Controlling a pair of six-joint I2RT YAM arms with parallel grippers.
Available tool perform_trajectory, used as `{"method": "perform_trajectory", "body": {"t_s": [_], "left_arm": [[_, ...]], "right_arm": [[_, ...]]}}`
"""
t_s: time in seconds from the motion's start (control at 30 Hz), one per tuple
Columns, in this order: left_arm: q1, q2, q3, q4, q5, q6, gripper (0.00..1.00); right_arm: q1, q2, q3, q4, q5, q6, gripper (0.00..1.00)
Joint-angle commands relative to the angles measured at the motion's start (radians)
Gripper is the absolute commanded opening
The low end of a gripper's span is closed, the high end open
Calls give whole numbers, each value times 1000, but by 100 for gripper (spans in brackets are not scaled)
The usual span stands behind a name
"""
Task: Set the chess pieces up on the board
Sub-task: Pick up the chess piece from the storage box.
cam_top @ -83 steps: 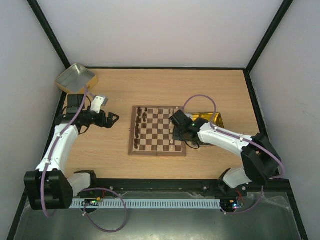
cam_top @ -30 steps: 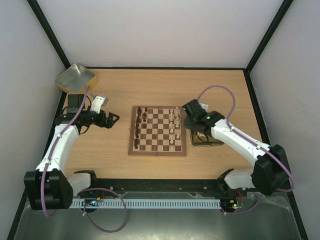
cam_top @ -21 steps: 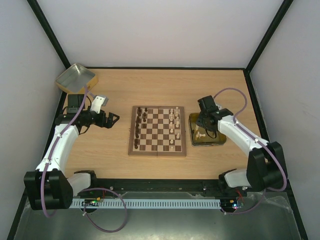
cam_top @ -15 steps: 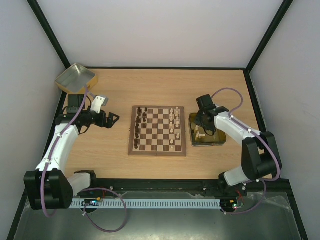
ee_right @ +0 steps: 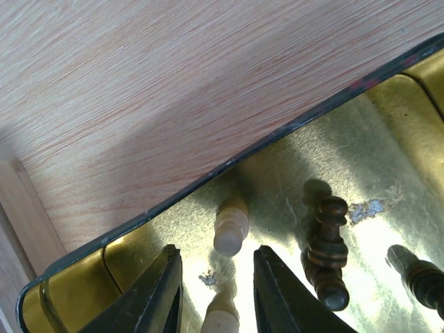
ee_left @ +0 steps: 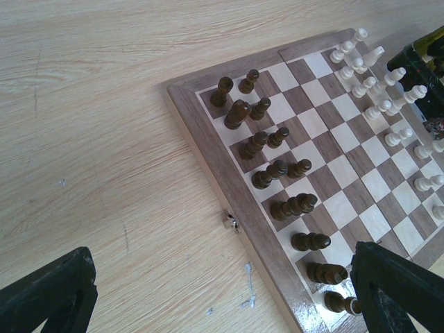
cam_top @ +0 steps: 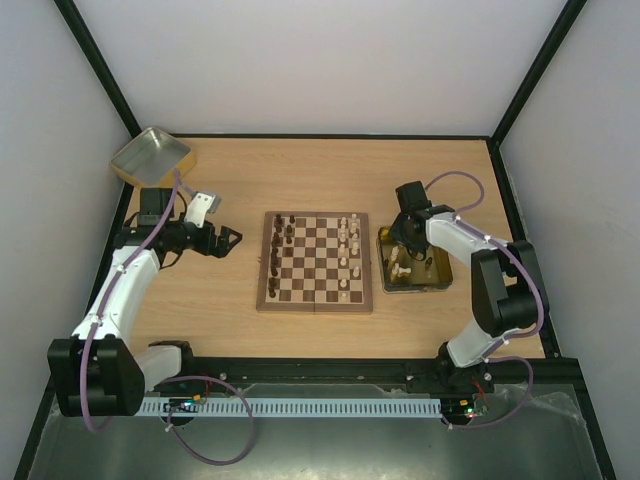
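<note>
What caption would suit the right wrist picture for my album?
Right gripper, jaws apart, poised at a pale chess piece in the gold tray, a dark piece beside it.

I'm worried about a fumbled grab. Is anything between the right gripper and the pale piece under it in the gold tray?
Nothing visible. The pale piece sits between the right gripper's open fingers; a dark piece lies just outside one finger.

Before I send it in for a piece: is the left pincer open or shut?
Open. In the left wrist view the left pincer's two black fingers stand far apart, nothing between them, beside the chessboard.
</note>
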Motion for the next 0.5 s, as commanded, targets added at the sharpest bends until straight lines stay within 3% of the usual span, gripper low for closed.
{"method": "perform_trajectory", "body": {"t_s": [0.0, 0.47], "left_arm": [[-5, 2, -9, -7, 16, 12, 99], [-13, 5, -10, -6, 12, 10, 99]], "right_arm": [[-11, 21, 25, 24, 12, -10, 27], [-22, 56, 20, 46, -1, -11, 20]]}}
